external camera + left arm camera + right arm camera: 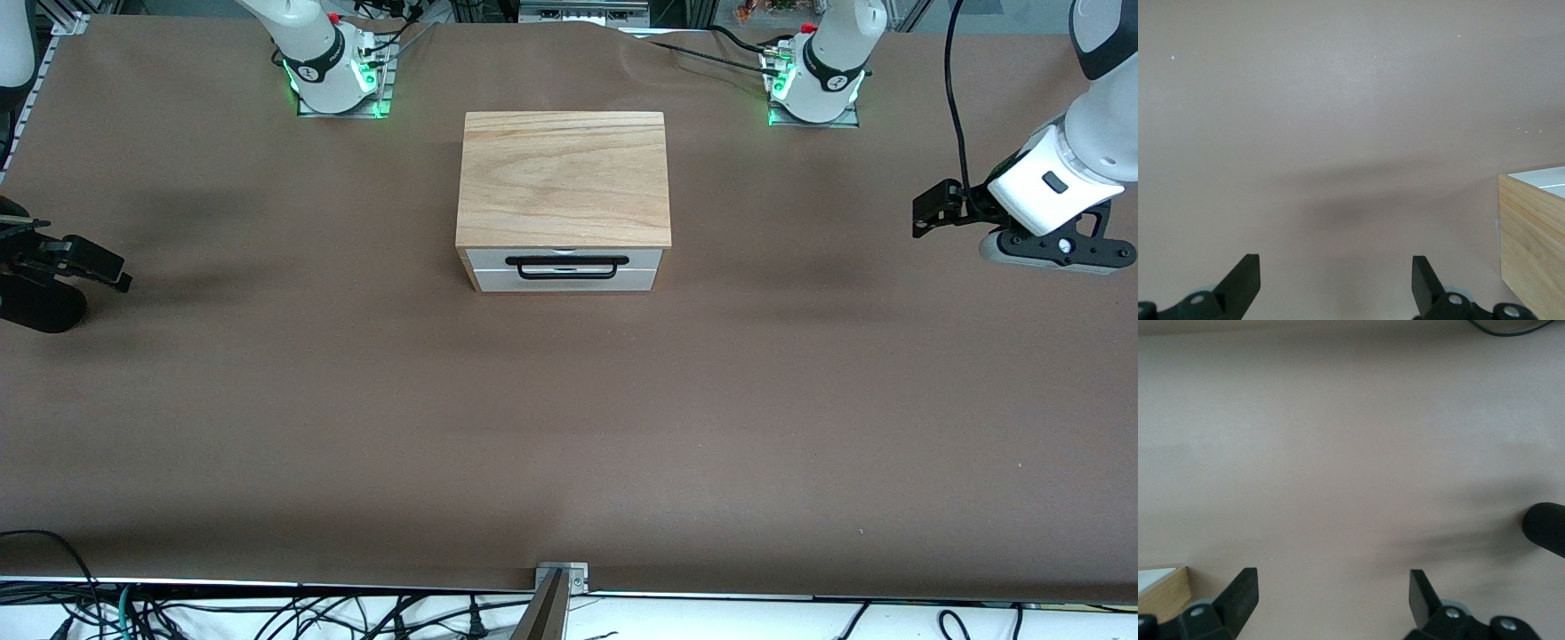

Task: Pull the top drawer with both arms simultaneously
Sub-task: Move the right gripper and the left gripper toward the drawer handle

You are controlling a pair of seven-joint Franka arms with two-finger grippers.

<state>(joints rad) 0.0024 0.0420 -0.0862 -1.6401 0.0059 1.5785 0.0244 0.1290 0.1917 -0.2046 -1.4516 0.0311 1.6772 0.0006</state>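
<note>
The wooden cabinet [563, 178] stands in the middle of the table. Its top drawer [640, 259] has a white front and is shut, and its black bar handle [566, 268] faces the front camera. My left gripper [926, 213] hangs over the table toward the left arm's end, well away from the cabinet, open and empty [1335, 267]. My right gripper [111, 269] hangs over the right arm's end, also open and empty [1331, 583]. A corner of the cabinet shows in the left wrist view [1531, 233] and in the right wrist view [1161, 587].
Brown table cover [569, 427] spreads around the cabinet. The arm bases [338, 80] [813, 89] stand at the table's edge farthest from the front camera. A black rounded part [40, 307] sits under the right gripper and shows in the right wrist view [1546, 527].
</note>
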